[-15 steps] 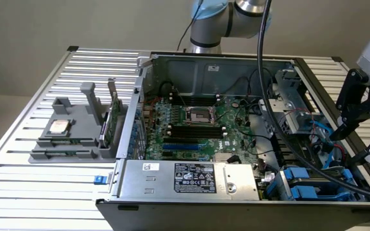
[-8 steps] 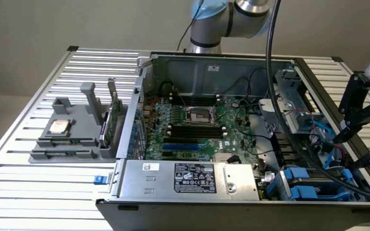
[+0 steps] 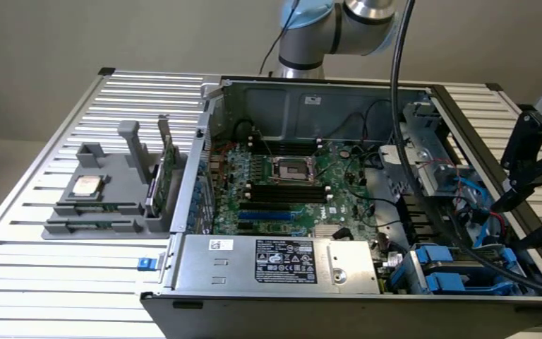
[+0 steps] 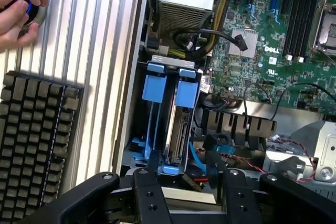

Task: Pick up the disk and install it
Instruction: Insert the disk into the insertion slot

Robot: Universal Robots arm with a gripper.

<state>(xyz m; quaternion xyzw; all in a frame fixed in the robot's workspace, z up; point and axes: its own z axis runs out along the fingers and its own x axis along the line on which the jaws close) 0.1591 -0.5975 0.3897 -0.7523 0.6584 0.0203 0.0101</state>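
Disk [image 4: 179,129], in its blue carrier, stands in the drive bay [image 3: 414,263], exterior view's lower right. We note the end effector [image 4: 189,179] open, empty, near it. Wrist view adds a keyboard [image 4: 37,145].

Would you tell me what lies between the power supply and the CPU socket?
In the exterior view, rows of black and blue slots on the green motherboard fill that stretch.

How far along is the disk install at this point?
Done: unclear. The disk, clipped in its blue carrier, stands in the drive bay of the case; whether it is seated or waiting for pickup cannot be told. In hand: nothing, the gripper is open and empty above the bay. Left: possibly the whole pick and install.
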